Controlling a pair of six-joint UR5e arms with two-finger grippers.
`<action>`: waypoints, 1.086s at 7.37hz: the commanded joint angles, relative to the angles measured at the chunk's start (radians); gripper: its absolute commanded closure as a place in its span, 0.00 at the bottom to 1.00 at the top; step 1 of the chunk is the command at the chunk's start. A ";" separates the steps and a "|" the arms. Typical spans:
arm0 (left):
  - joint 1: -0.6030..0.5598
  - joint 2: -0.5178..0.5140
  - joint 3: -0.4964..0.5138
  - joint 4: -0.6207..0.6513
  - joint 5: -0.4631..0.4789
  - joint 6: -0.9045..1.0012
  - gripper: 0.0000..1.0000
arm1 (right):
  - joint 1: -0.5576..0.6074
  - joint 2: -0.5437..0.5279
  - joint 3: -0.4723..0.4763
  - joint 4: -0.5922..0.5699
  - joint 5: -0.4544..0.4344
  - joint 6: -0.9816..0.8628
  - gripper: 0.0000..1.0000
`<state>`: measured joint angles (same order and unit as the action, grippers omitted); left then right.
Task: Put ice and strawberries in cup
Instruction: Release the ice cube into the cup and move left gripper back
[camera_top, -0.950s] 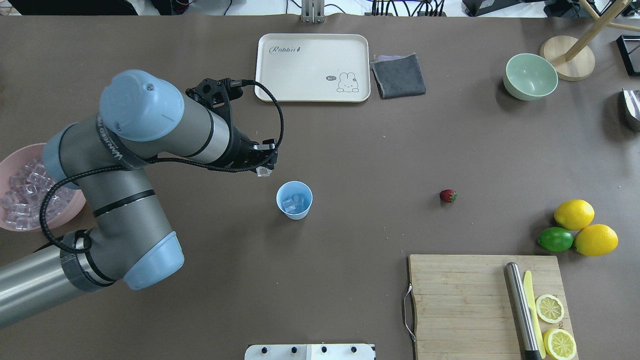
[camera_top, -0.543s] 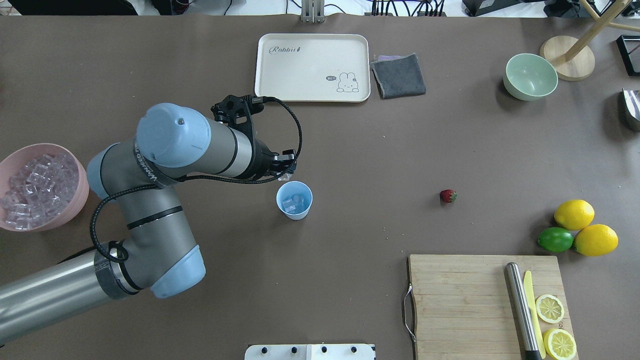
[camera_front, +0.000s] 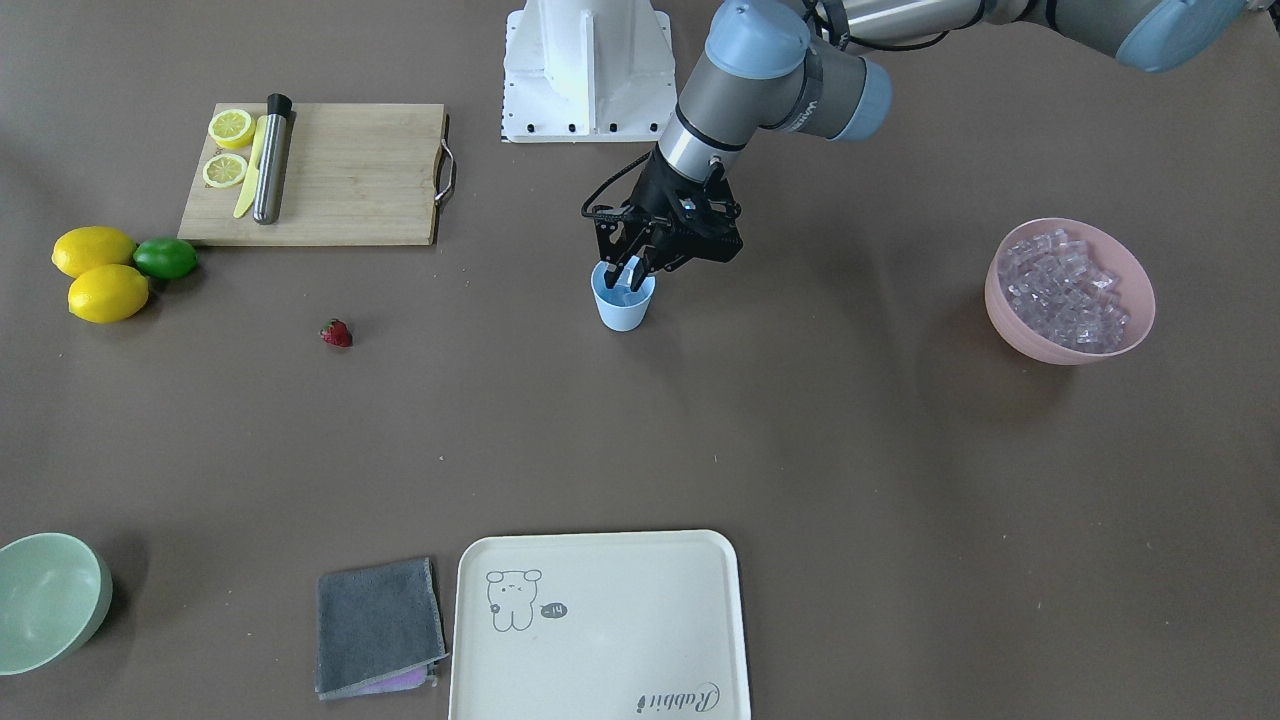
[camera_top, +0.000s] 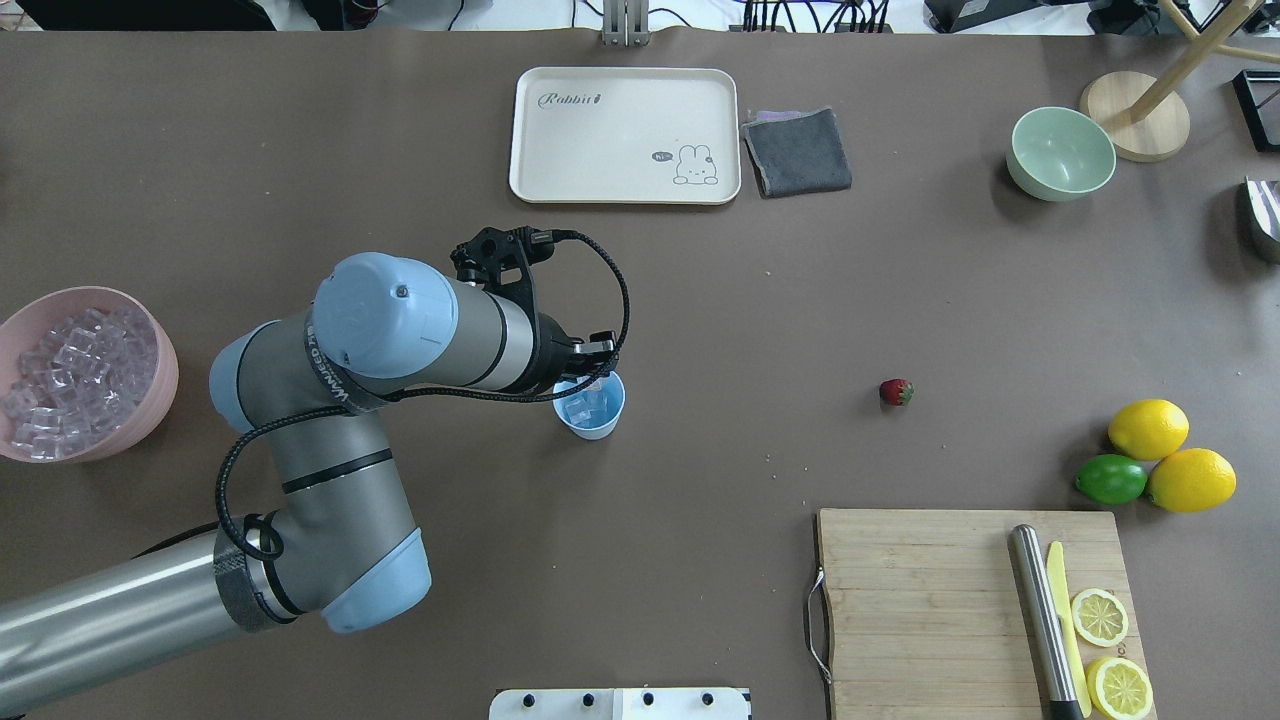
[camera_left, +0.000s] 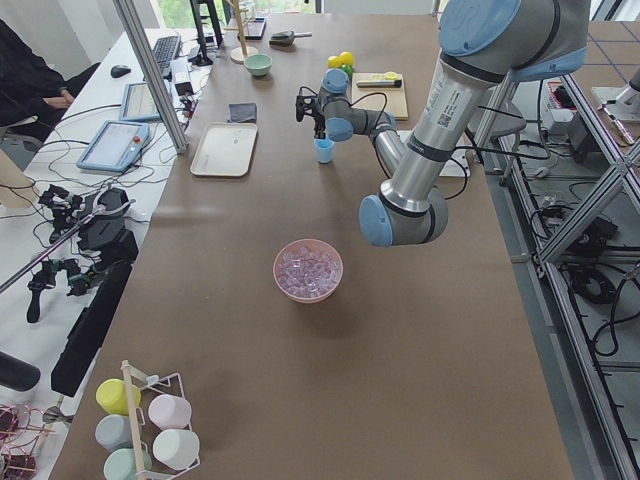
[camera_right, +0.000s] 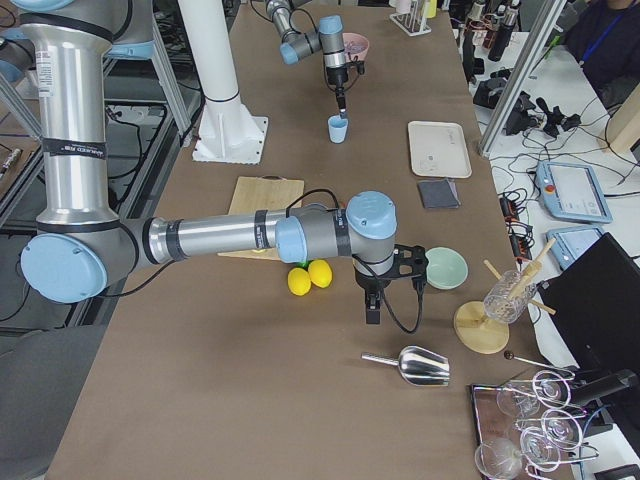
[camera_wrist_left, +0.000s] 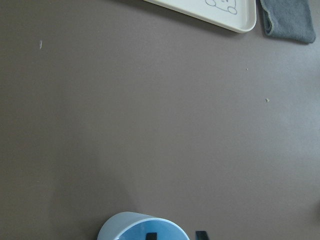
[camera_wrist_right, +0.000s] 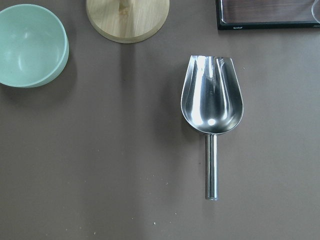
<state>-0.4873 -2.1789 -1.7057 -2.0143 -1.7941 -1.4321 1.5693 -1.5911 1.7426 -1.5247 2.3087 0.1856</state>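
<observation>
The light blue cup (camera_top: 600, 422) stands mid-table with ice cubes (camera_top: 585, 406) inside; it also shows in the front view (camera_front: 622, 306) and at the bottom of the left wrist view (camera_wrist_left: 125, 226). My left gripper (camera_front: 632, 274) hangs over the cup's mouth, shut on a clear ice cube (camera_front: 637, 267). The pink bowl (camera_top: 160, 390) on the left holds many ice cubes (camera_top: 70, 365). The red strawberry (camera_top: 896, 392) lies on the table to the cup's right. My right gripper (camera_right: 373, 316) shows only in the exterior right view, beyond the lemons; I cannot tell if it is open or shut.
A cream tray (camera_top: 625, 135) and a grey cloth (camera_top: 798, 150) lie at the back. A pale green bowl (camera_top: 1060, 152) stands back right. Two lemons (camera_top: 1148, 428) and a lime (camera_top: 1110, 479) sit beside a cutting board (camera_top: 930, 610) with a knife. A metal scoop (camera_wrist_right: 212, 100) lies under the right wrist.
My left arm has moved right and towards the cup, carrying the ice cube from beside the cup to over its mouth. Nothing else has moved.
</observation>
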 joint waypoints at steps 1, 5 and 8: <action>0.015 0.002 0.000 0.002 0.018 -0.001 0.03 | 0.000 -0.001 0.000 0.000 0.000 0.000 0.00; -0.016 0.004 -0.067 0.122 0.007 0.010 0.02 | 0.000 0.000 0.003 0.000 0.002 -0.002 0.00; -0.188 0.017 -0.167 0.461 -0.064 0.267 0.02 | 0.000 -0.001 0.003 0.000 0.011 -0.002 0.00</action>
<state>-0.5978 -2.1715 -1.8518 -1.6616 -1.8126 -1.2528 1.5692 -1.5920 1.7456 -1.5248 2.3163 0.1841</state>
